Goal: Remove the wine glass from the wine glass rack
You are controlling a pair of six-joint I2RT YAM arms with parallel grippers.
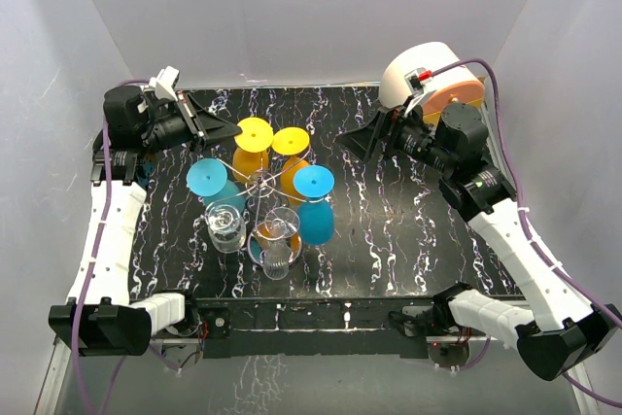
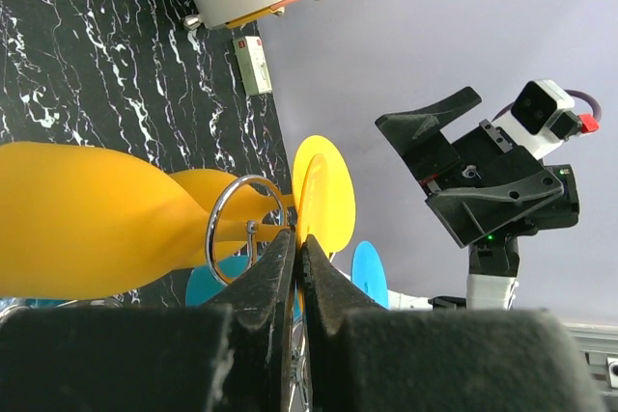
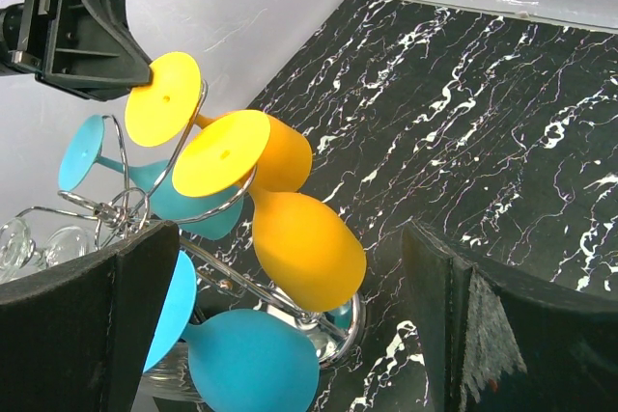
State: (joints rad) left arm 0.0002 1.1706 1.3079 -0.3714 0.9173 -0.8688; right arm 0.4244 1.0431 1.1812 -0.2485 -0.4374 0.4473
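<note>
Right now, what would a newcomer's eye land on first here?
The silver rack mid-table, hung with upside-down yellow glasses and blue glasses, stands out against the black marbled table. The left gripper is shut at one yellow foot's edge. The right gripper hangs wide open to the rack's right.

- On table (image 1: 408,240), left of centre: wine glass rack (image 1: 260,184), glasses (image 1: 314,182) hanging all round it.
- Behind-left of rack: left gripper (image 1: 231,130), touching foot of rear-left wine glass (image 1: 254,133).
- Right of rack, well apart: right gripper (image 1: 355,143).
</note>
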